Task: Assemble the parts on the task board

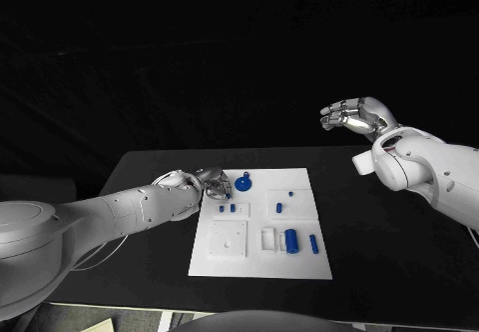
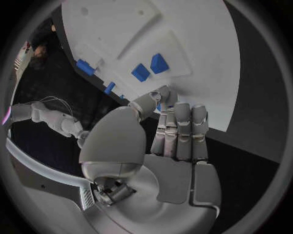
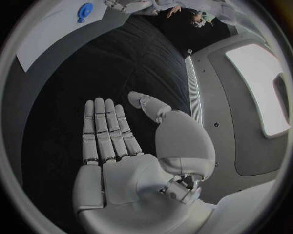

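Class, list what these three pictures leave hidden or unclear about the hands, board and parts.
- Whether the left hand holds a part: in the head view its fingers sit over the board's corner; in the left wrist view thumb and fingers cover the spot.
- Shapes of the small parts: too small in the head view.
- The board's far end in the left wrist view: cut off by the circle's rim.
- The round part in the right wrist view: small, bent at the rim.
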You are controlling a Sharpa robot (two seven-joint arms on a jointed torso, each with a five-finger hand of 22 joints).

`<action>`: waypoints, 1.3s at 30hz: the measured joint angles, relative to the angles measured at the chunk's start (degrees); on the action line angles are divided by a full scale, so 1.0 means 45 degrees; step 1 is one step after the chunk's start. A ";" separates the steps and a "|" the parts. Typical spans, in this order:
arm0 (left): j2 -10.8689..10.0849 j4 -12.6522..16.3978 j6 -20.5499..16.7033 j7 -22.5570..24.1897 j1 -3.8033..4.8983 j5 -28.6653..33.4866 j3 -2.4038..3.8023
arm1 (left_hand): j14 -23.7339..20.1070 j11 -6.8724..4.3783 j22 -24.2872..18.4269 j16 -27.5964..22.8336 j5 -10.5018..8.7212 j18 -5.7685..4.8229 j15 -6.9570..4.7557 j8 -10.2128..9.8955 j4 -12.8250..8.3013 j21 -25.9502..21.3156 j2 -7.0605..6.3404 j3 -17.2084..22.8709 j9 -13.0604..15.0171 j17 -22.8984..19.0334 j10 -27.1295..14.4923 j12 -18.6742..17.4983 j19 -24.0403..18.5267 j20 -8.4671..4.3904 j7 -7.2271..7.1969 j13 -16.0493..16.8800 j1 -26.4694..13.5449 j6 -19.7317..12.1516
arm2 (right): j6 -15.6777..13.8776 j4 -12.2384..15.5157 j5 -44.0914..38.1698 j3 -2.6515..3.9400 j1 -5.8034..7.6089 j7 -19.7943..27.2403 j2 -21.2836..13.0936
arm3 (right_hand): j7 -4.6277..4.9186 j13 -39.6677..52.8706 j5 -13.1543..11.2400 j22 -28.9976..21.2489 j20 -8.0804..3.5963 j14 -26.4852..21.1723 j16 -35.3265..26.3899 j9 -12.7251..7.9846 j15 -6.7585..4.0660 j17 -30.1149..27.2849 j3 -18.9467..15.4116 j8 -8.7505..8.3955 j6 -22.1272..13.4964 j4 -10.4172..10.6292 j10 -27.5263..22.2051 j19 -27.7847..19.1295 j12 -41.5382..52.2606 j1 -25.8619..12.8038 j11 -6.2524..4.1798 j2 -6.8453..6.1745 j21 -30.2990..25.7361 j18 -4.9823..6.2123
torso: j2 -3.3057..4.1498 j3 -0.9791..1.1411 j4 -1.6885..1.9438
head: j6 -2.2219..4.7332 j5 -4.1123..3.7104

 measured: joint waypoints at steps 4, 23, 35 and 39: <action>0.0040 -0.0020 0.0000 0.0000 -0.0007 -0.0009 0.0001 | 0.0000 0.0000 0.0001 0.0000 0.0000 -0.0002 0.0001 -0.0001 -0.0001 0.0000 -0.0001 0.0000 0.0007 -0.0001 0.0000 0.0000 0.0000 0.0000 -0.0029 0.0003 0.0007 0.0029 | 0.0000 0.0002 0.0000 0.0000 0.0000 0.0000 0.0007 | 0.0000 0.0000 0.0000 0.0003 0.0000 0.0000 0.0000 -0.0009 0.0000 0.0000 0.0000 0.0000 0.0000 0.0000 0.0000 0.0000 0.0000 0.0000 0.0000 0.0000 0.0000 0.0000 | -0.0001 0.0000 0.0011 | -0.0016 -0.0009; 0.0142 0.0076 0.0009 -0.0045 -0.0028 -0.0108 -0.0024 | -0.0001 0.0000 0.0023 0.0000 -0.0002 -0.0090 0.0003 -0.0025 0.0020 0.0048 0.0026 0.0020 -0.0034 0.0010 -0.0002 -0.0009 0.0000 0.0000 -0.0035 -0.0010 0.0078 0.0036 | 0.0002 0.0030 0.0000 0.0000 0.0000 0.0001 0.0009 | 0.0000 -0.0010 0.0000 0.0009 0.0000 0.0000 0.0000 -0.0007 0.0000 0.0001 0.0000 0.0000 0.0000 0.0000 0.0000 0.0000 0.0000 0.0000 0.0000 0.0000 0.0000 0.0000 | -0.0001 0.0006 0.0007 | -0.0022 -0.0042; 0.0209 0.0232 0.0148 -0.0711 0.0001 -0.0537 0.0009 | -0.0051 0.0000 0.0059 -0.0001 -0.0002 -0.0107 -0.0043 -0.0024 0.0019 0.0048 0.0035 0.0020 -0.0019 0.0028 -0.0003 -0.0063 0.0000 0.0001 -0.0033 -0.0057 0.0069 0.0034 | 0.0007 0.0025 0.0000 0.0000 0.0000 0.0001 0.0005 | 0.0000 -0.0009 0.0000 0.0019 0.0000 0.0000 0.0000 -0.0017 0.0000 -0.0005 0.0000 0.0000 0.0000 0.0000 0.0000 0.0000 0.0000 0.0000 0.0000 0.0000 0.0000 -0.0001 | 0.0000 0.0011 -0.0001 | -0.0016 -0.0088; 0.0250 0.0245 0.0193 -0.0945 0.0001 -0.0760 0.0010 | -0.0056 -0.0001 0.0068 0.0048 -0.0002 -0.0105 -0.0047 -0.0026 -0.0014 0.0048 0.0061 0.0053 -0.0053 0.0037 -0.0005 -0.0101 0.0000 0.0000 -0.0032 -0.0074 0.0043 0.0034 | 0.0010 0.0031 0.0000 0.0000 0.0000 0.0001 -0.0003 | 0.0000 -0.0008 0.0000 0.0018 0.0000 0.0000 0.0000 -0.0017 0.0000 -0.0010 0.0000 0.0000 0.0000 0.0000 0.0000 0.0000 0.0000 0.0000 0.0000 0.0000 0.0000 -0.0001 | 0.0000 0.0011 0.0000 | -0.0009 -0.0109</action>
